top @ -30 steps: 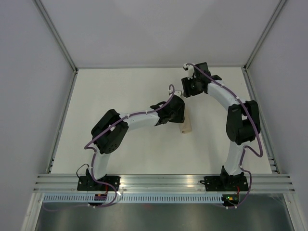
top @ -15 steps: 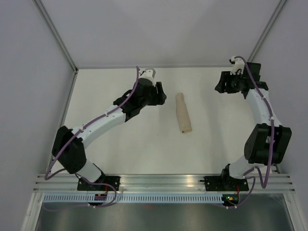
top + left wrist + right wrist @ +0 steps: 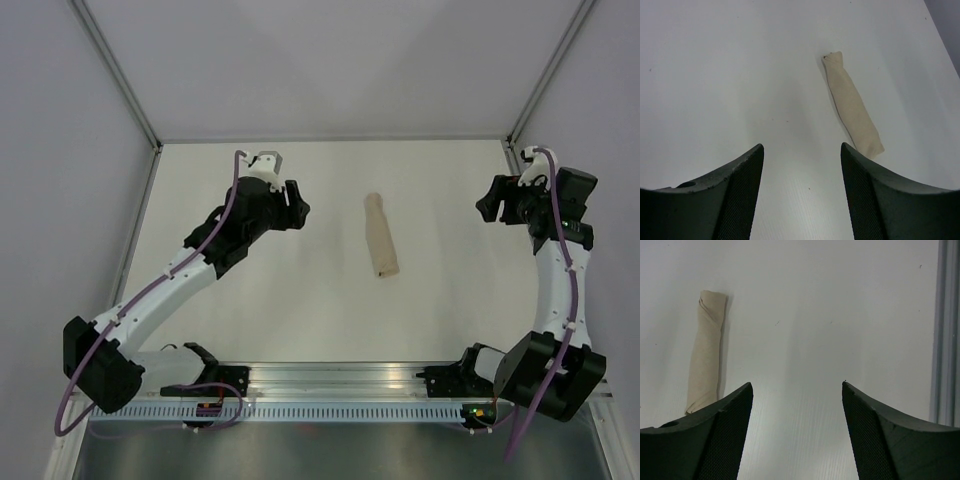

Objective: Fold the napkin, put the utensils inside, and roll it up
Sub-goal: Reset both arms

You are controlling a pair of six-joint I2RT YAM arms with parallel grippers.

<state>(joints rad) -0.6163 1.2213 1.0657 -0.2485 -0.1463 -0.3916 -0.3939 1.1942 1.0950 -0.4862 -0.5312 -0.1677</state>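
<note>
Both arms are free of any load. The left end effector hangs well to the left of the napkin and the right end effector well to its right, each with fingers spread apart. The napkin lies as a tight roll on the counter, touched by neither. No utensils show, and whether they sit inside the roll cannot be told. Rolling looks finished, so the next move calls only for staying clear of the roll.
</note>
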